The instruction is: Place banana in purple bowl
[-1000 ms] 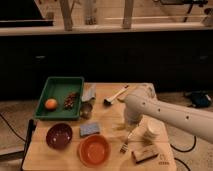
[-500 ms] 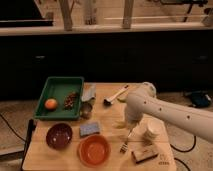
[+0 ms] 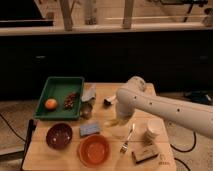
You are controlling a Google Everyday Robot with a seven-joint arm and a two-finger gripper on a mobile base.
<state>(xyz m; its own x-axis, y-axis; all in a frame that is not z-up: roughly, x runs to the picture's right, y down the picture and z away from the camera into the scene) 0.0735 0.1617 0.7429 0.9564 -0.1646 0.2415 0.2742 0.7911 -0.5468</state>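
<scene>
Centre frame, the tool (image 3: 120,116) hangs over the small pale-yellow banana (image 3: 113,122), grip impossible to tell; the round maroon-purple bowl (image 3: 59,135), lower left, apparently sits empty.

Table (image 3: 55,161): light wood, carrying everything.
Far left: green tray (image 3: 64,79).
Near left: purple bowl (image 3: 59,136), with the orange bowl (image 3: 94,150) beside it, apart.
Middle: blue sponge (image 3: 89,129), with the banana (image 3: 110,122) near it.
Right: fork (image 3: 127,139), white cup (image 3: 154,131), brown block (image 3: 145,154).
Gripper (image 3: 119,119): low over the table's middle, at the banana.
</scene>
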